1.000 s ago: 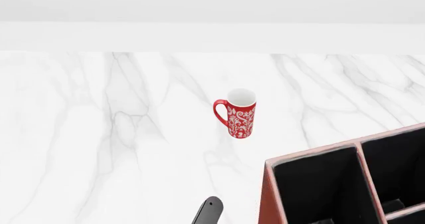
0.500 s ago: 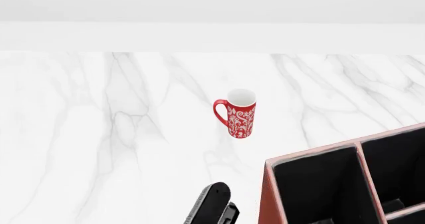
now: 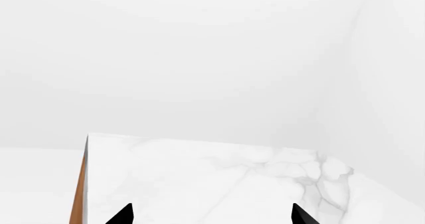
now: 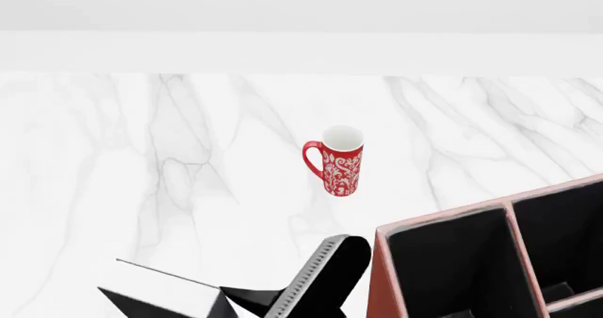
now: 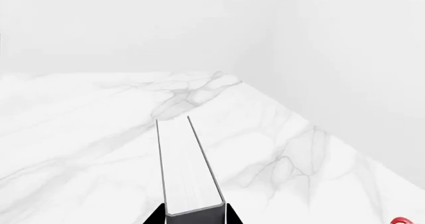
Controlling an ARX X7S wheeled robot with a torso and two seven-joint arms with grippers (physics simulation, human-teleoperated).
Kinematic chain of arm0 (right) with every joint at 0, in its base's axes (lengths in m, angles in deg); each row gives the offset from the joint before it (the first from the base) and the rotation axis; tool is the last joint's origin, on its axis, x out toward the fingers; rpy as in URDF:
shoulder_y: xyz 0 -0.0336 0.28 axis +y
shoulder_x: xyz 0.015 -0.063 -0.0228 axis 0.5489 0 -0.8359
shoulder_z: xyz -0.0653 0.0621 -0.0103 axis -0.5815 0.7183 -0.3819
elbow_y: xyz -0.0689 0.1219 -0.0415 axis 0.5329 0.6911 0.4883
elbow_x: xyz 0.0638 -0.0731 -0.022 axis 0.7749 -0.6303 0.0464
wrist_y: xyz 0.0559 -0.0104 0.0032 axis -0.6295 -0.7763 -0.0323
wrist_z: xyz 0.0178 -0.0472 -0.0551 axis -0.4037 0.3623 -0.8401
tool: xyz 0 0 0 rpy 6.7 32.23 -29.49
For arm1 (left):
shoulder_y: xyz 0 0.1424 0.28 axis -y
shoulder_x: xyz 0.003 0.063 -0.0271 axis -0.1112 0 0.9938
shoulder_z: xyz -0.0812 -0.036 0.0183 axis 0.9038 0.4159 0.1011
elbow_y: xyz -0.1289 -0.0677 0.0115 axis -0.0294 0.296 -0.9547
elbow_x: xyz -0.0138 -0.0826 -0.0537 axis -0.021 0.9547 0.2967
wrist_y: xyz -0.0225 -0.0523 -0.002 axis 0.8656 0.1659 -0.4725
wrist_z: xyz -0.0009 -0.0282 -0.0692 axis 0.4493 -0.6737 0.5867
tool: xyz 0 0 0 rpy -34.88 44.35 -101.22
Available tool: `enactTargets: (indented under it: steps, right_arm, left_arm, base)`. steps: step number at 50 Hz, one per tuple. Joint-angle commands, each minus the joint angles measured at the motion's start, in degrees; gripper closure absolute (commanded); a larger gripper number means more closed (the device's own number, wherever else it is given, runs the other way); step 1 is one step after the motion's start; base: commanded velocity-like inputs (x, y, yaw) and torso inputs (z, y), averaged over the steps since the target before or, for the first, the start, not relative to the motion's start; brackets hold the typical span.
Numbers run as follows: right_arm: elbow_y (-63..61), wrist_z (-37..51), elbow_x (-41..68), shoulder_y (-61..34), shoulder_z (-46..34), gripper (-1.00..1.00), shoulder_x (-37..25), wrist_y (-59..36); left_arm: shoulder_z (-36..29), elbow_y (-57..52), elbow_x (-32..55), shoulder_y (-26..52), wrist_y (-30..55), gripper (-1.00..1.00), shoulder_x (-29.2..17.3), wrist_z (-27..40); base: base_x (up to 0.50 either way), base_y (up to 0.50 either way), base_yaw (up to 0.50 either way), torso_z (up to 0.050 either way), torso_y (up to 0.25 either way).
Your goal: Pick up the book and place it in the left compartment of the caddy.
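Observation:
The black book (image 4: 351,256), with its white page edges (image 4: 309,281), rises tilted from the bottom edge of the head view, left of the caddy (image 4: 441,218). In the right wrist view my right gripper (image 5: 193,217) is shut on the book (image 5: 182,164), one black finger (image 5: 157,216) on each cover, and the book is held above the marble. The caddy's left compartment (image 4: 452,268) is a black-lined slot to the right of my right gripper. My left gripper (image 3: 211,215) is open and empty over the marble; my right gripper is the black shape between the book and the caddy in the head view.
A red patterned mug (image 4: 337,161) stands upright on the marble table (image 4: 141,177) behind the book and caddy; its rim also shows in the right wrist view (image 5: 399,221). The table's brown side edge (image 3: 79,189) shows in the left wrist view. A white wall runs behind the table.
The book has come into the head view at the bottom left, and my right gripper has risen and moved right, closer to the caddy's left wall. The mug and caddy have not moved.

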Motion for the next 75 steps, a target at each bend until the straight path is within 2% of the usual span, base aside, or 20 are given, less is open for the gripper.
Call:
enactTargets:
  steps: [1, 8, 24, 37, 43, 50, 53, 64, 75]
  right_arm:
    - [-6.21, 3.91, -0.92, 2.86, 4.72, 1.0, -0.24, 3.94]
    - [-10.14, 10.85, 1.88, 3.91, 9.11, 1.0, -0.08, 0.81]
    - [-21.84, 17.18, 4.12, 6.96, 13.39, 1.0, -3.36, -0.86]
    - [-35.84, 27.53, 8.6, 17.17, 19.91, 1.0, -9.11, 2.42]
    - [-35.89, 44.34, 9.07, 13.37, 5.58, 1.0, -24.84, 18.37]
    - [-35.9, 59.93, 2.06, 6.62, -13.48, 1.0, -37.06, 32.5]
    - [-35.9, 65.15, -1.41, 3.31, -20.92, 1.0, -39.58, 34.96]
    - [-35.89, 79.22, -11.96, -7.31, -40.5, 1.0, -48.34, 42.19]
    - [-35.91, 87.82, -19.7, -13.68, -55.97, 1.0, -51.28, 45.83]
  left_arm:
    - [-2.26, 0.89, -1.89, -0.17, -1.77, -1.0, -0.59, -3.01]
    - [-2.39, 1.12, -1.62, -0.04, -1.97, -1.0, -0.64, -3.18]
    - [-2.49, 1.07, -1.46, -0.03, -2.17, -1.0, -0.74, -3.25]
    - [-2.71, 1.1, -1.18, -0.03, -2.59, -1.0, -0.78, -3.51]
    - [-2.85, 1.14, -0.97, 0.05, -2.96, -1.0, -0.8, -3.75]
    - [-3.17, 1.22, -0.43, 0.17, -3.77, -1.0, -0.91, -4.38]
    - [-3.42, 1.15, -0.07, 0.21, -4.32, -1.0, -1.0, -4.81]
    - [-3.83, 0.8, 0.31, -0.01, -5.88, -1.0, -1.0, -5.75]
    - [-4.23, 0.49, 0.63, -0.15, -7.08, -1.0, -0.96, -6.74]
  base:
    - [0.0, 0.0, 0.0, 0.0, 0.0]
    - [0.0, 0.0, 0.0, 0.0, 0.001]
    - [0.0, 0.0, 0.0, 0.0, 0.001]
    - [0.0, 0.0, 0.0, 0.0, 0.001]
    - [0.0, 0.0, 0.0, 0.0, 0.002]
    - [0.0, 0.0, 0.0, 0.0, 0.0]
    - [0.0, 0.0, 0.0, 0.0, 0.0]
    - [0.0, 0.0, 0.0, 0.001, 0.001]
    - [0.0, 0.0, 0.0, 0.0, 0.001]
